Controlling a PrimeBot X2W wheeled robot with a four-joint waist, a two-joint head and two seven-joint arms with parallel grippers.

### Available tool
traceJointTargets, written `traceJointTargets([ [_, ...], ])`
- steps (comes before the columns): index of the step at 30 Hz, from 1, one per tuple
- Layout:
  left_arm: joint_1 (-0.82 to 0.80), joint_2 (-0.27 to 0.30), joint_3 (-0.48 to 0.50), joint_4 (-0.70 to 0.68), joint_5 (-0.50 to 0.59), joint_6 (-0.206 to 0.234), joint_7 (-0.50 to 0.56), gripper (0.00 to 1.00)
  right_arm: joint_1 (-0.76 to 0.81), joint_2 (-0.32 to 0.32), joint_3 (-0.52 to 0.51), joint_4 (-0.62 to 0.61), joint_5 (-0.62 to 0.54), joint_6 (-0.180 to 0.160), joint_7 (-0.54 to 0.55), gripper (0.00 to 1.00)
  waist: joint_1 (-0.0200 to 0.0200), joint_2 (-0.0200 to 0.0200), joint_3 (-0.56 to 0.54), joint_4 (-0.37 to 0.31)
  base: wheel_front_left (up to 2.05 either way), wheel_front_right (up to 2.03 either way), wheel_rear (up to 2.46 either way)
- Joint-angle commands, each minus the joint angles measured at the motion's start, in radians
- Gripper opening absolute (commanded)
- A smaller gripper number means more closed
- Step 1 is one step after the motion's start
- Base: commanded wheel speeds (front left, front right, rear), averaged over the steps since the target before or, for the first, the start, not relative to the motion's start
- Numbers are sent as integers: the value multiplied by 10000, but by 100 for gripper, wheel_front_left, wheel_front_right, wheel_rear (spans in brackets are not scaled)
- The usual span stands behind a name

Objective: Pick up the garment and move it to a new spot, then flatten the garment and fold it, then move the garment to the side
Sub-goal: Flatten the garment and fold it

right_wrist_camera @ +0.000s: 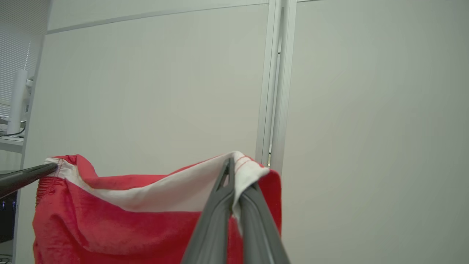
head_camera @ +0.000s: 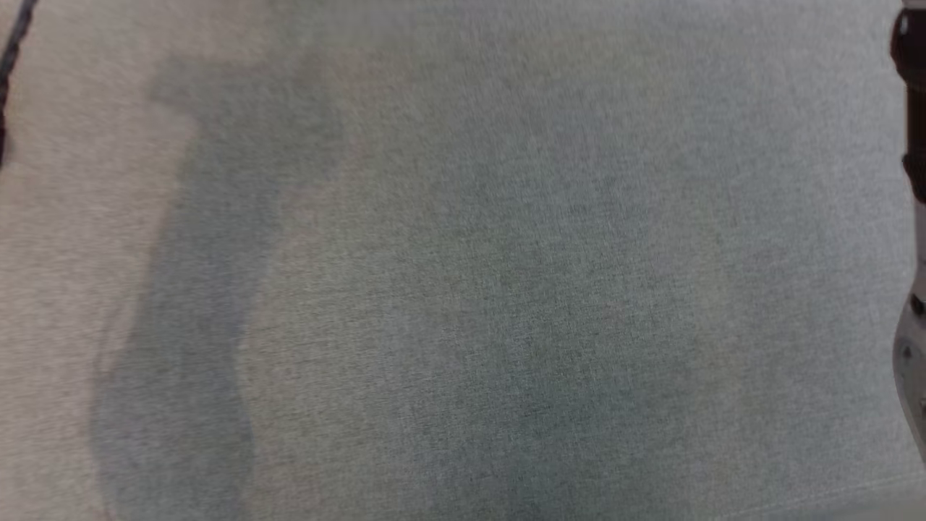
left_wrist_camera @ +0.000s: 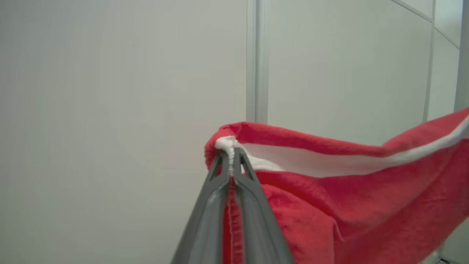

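Observation:
The garment (left_wrist_camera: 348, 205) is red fleece with a white waistband, and it hangs in the air, stretched between both grippers. In the left wrist view my left gripper (left_wrist_camera: 231, 154) is shut on one white waistband corner. My right gripper (right_wrist_camera: 234, 176) is shut on the other end of the waistband, with the garment (right_wrist_camera: 110, 227) sagging to its left. In the right wrist view the left gripper (right_wrist_camera: 54, 168) comes in from the left edge, pinching the far corner. The garment's lower part is out of frame.
Below, the head view looks down on a grey woven surface (head_camera: 463, 260) with soft shadows across it. A dark part of an arm (head_camera: 913, 108) sits at its right edge. Pale wall panels with a vertical frame (right_wrist_camera: 274, 91) stand behind the garment.

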Motion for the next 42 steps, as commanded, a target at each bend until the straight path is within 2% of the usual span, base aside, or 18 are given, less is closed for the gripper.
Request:
traceJointTargets([
  [1,6,60,-36,279,63,-51,-104,0,39,77,89,232,-56,1,-145,0,0,0,705,-410,0,0,0],
  [4,-100,-1,-181,1303,189,-255,-544,0,69,244,530,936,25,1,-562,0,0,0,1281,-479,0,0,0],
  [10,1133,-328,-433,3004,-217,-662,-1414,0,1380,326,1463,1995,389,1,-1106,0,0,0,1869,-435,0,0,0],
  [13,1917,-593,-439,3370,-636,-783,-1907,0,2212,188,1648,2110,616,1,-1180,0,0,0,1794,-261,0,0,0],
  [15,2398,-783,-563,3369,-828,-835,-2109,0,2725,20,1493,1720,704,1,-1197,0,0,0,1692,-90,0,0,0],
  [28,5459,-727,-1028,1144,-1612,-865,-2529,0,6895,-937,348,-1643,752,1,-1172,0,0,0,337,642,0,0,0],
  [32,6843,-805,-703,65,-1343,-853,-2533,0,8194,-1007,106,-2374,739,1,-1160,0,0,0,-303,595,0,0,0],
  [42,11156,-1277,285,-2884,-592,-479,-2526,0,11535,-928,79,-3980,830,1,-1142,0,0,0,-1918,175,0,0,0],
])
